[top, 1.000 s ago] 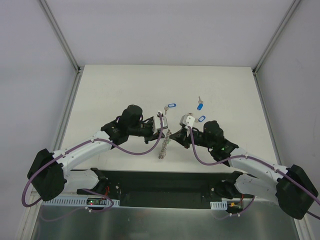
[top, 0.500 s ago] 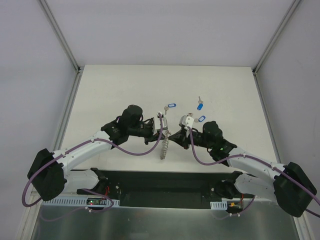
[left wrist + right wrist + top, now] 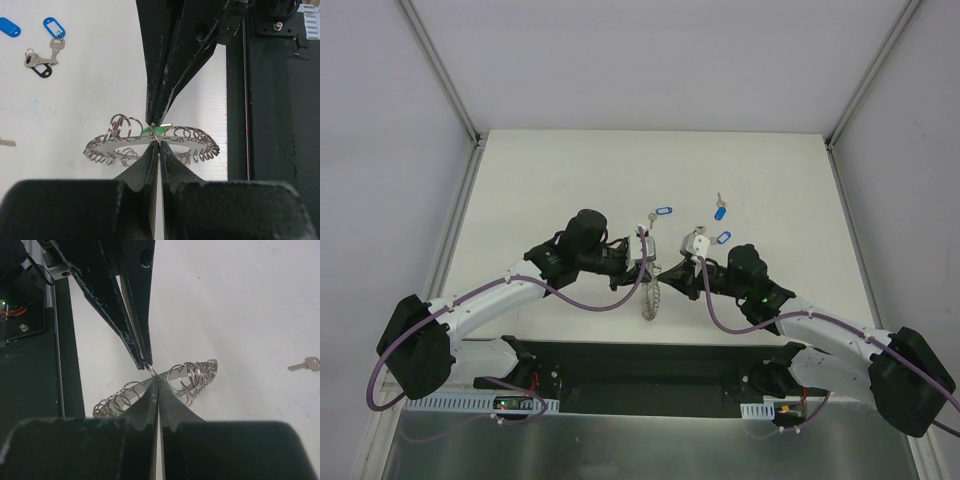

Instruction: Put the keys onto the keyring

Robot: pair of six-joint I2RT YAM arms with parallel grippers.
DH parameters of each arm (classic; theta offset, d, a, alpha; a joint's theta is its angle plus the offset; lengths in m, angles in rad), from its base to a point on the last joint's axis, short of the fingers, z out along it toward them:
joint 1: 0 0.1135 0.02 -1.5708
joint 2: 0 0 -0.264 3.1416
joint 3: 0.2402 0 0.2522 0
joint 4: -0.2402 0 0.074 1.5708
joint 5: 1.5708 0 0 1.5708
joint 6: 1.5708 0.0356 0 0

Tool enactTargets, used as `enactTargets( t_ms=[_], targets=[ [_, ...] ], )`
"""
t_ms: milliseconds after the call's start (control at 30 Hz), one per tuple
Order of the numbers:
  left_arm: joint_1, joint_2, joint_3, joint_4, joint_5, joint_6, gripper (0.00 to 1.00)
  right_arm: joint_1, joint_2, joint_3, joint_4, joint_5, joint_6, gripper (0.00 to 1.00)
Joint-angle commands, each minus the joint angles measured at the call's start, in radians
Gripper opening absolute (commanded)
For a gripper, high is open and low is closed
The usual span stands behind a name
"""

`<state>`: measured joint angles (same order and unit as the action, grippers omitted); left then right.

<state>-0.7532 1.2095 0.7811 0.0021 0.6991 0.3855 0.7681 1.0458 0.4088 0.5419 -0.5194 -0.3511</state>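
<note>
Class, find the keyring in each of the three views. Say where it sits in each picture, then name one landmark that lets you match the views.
Top external: the keyring is just below centre, edge-on like a short chain.
Left wrist: the keyring lies across mid-frame.
Right wrist: the keyring is at lower centre, slanting up to the right.
Shared landmark: the dark trough along the table's front edge, at the right edge in the left wrist view and the left edge in the right wrist view.

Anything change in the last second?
The keyring, pinched between the left tool and the right tool, swung its lower end slightly to the right and now hangs nearer vertical. Nothing was taken hold of or let go: both tools stay shut on it. The loose keys on the table have not moved.
</note>
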Motion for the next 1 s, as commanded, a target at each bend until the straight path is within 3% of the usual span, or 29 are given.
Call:
enactTargets(
  t_ms=[0, 233, 733, 967],
  targets=[
    [-0.011, 0.013, 0.037, -0.02, 0.03, 0.009, 0.0, 0.0, -0.062, 0.001, 0.099, -0.039, 0.006, 0.01],
    [-0.011, 0.018, 0.052, -0.036, -0.036, -0.01, 0.0, 0.005, -0.11, 0.012, 0.04, -0.044, -0.003, 0.01],
    [-0.011, 0.005, 0.06, -0.034, -0.059, -0.042, 0.0, 0.02, -0.007, 0.051, -0.011, -0.021, -0.045, 0.01],
    [-0.011, 0.005, 0.056, -0.025, -0.055, -0.046, 0.0, 0.02, -0.042, 0.038, -0.013, 0.024, -0.039, 0.01]
  ],
)
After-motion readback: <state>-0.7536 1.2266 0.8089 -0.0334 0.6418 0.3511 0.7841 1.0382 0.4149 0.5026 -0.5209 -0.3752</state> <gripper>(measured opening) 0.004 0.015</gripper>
